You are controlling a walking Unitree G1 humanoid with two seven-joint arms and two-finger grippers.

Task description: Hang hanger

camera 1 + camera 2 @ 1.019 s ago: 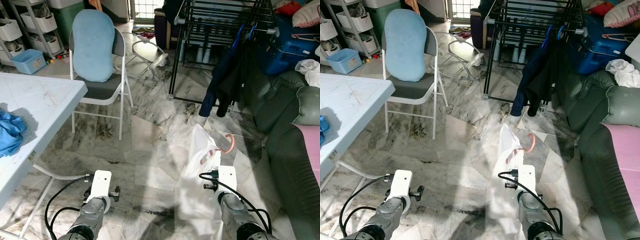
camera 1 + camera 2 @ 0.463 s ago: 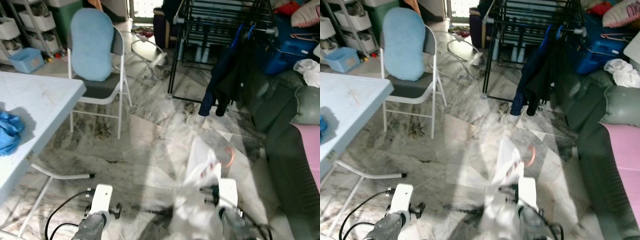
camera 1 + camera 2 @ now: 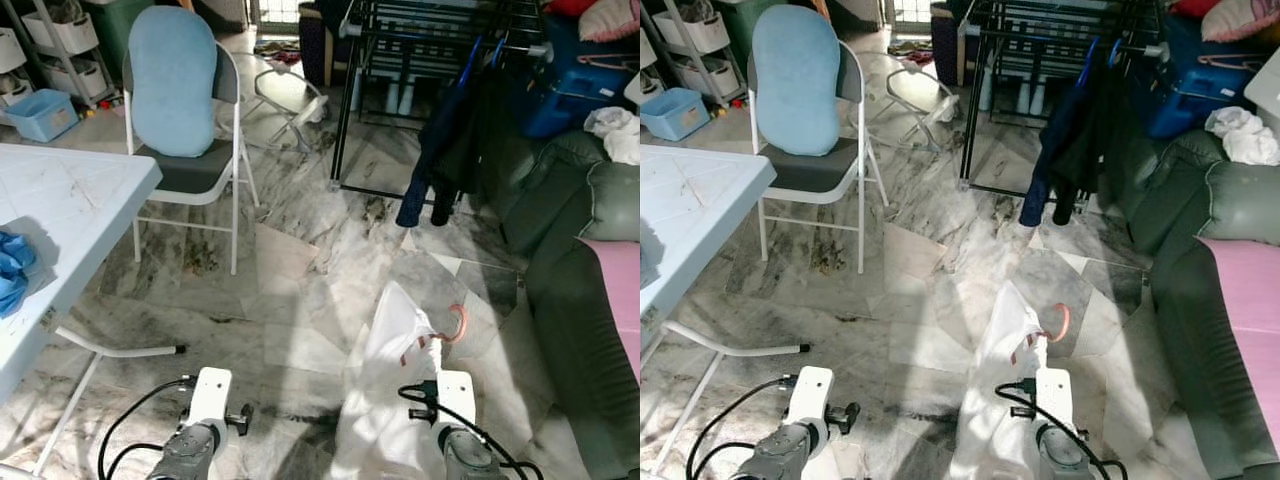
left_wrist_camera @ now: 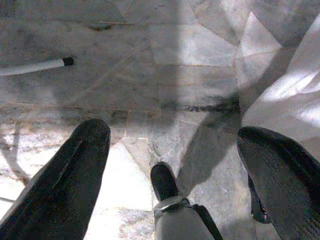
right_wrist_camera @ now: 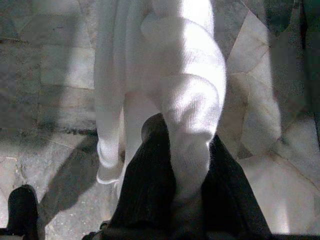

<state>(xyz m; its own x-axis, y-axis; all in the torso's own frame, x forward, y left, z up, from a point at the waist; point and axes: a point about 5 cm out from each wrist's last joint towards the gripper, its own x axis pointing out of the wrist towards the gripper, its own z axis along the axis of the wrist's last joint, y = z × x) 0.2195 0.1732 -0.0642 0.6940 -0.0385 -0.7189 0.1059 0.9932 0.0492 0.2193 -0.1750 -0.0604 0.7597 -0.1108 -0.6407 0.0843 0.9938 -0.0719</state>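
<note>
I'm holding the R gripper (image 5: 175,195) high over the marble floor (image 3: 290,270), fingers clamped on a white garment (image 3: 390,400). The garment is hanging on the pink hanger (image 3: 455,325), whose hook is poking up just above the R wrist. The L gripper (image 4: 175,150) is idling at the same height, fingers spread wide, nothing between them. The rack (image 3: 420,30) is standing well ahead with dark clothes (image 3: 445,140) hanging on it. I'm seeing a chair (image 3: 185,120) front-left, a table (image 3: 60,210) at left and a sofa (image 3: 580,260) at right.
</note>
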